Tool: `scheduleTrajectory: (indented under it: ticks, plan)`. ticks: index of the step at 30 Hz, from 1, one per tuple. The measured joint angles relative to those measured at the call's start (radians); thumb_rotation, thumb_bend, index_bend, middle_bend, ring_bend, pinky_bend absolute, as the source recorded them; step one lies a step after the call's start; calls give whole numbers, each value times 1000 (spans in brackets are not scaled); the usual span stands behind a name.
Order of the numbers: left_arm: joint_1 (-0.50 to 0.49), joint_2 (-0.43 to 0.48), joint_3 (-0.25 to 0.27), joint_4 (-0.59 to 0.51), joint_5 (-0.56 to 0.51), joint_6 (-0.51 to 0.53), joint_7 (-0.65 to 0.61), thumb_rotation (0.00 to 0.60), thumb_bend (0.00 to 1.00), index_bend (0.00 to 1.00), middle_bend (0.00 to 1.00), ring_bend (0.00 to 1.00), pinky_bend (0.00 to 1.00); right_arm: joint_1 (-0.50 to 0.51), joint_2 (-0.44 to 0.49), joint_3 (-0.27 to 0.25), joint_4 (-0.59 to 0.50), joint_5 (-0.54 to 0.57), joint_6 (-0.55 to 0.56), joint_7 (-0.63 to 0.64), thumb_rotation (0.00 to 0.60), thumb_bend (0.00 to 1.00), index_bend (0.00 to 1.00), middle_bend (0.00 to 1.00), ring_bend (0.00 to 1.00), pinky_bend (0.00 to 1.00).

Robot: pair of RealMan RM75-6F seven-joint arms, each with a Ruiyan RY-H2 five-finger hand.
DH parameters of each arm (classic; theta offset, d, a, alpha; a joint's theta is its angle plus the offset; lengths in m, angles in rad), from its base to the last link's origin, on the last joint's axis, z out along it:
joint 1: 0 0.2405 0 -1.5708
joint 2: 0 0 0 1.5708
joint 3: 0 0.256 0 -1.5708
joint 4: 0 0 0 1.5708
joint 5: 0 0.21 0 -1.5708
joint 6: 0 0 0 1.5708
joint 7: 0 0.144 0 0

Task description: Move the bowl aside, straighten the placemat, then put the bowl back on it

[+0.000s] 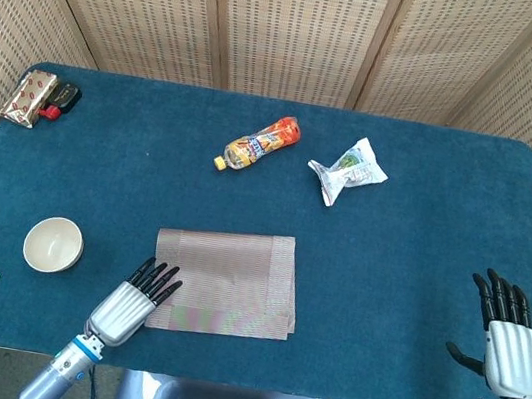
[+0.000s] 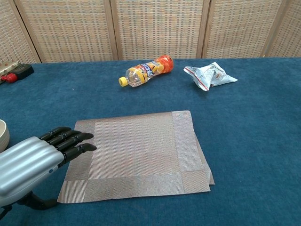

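At mat edge: left hand [image 1: 127, 308] is hovering w/ fingertips [image 2: 81, 142] over the near-left border of the placemat [image 1: 225, 281]; fingers are lying extended and close together, holding nothing. Can't tell if they're touching the weave.
Right hand: right hand [image 1: 509, 350] is sitting well apart at the far right of the counter [image 1: 421, 244], fingers straight and apart, thumb out, holding nothing.
Placemat: it's lying a bit skewed to the counter edge, right side doubled so an under-layer is peeking out at the near-right corner. Straightening looks like the step in hand, prob. just starting.
Bowl: bowl [image 1: 53, 244] is standing upright on the counter, left of the mat, clear of it; only its rim is showing at the left edge of the chest view. Move-aside part seems done.
Risk, slip: fingers pressing flat may be skidding on the weave instead of dragging it; mat stays crooked.
Risk, bunching: pushing from one corner only could be wrinkling the mat or worsening the fold on the right.
Risk, bowl: arm swinging left could be knocking the bowl, since it's near.
Beyond: bottle [image 1: 259, 143] and crumpled bag [image 1: 348, 171] are lying farther back, well apart from the mat; low risk.
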Motion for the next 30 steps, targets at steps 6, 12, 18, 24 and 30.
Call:
scheduleTrajectory:
  ticks: [6,12,18,24,30]
  plan:
    - [1,-6,3,-7,1,3,2,600,157,122,0,0,0,1,1,0,0,2,-3,1,600,152,0,0,0,0]
    - [0,-7,1,-16,4,9,-1,600,160,137,0,0,0,0,2,1,-1,3,-1,1,600,152,0,0,0,0]
    - [-2,-12,-1,-18,5,13,-7,600,193,156,0,0,0,0,0,1,-1,3,-1,-1,600,152,0,0,0,0]
    - [-7,-18,-8,-14,9,18,-18,600,194,173,0,0,0,0,0,1,-1,3,-1,-2,600,152,0,0,0,0]
    - [-13,-27,-11,-1,-2,-3,-7,600,194,192,0,0,0,0,0,1,-1,3,0,-1,600,152,0,0,0,0]
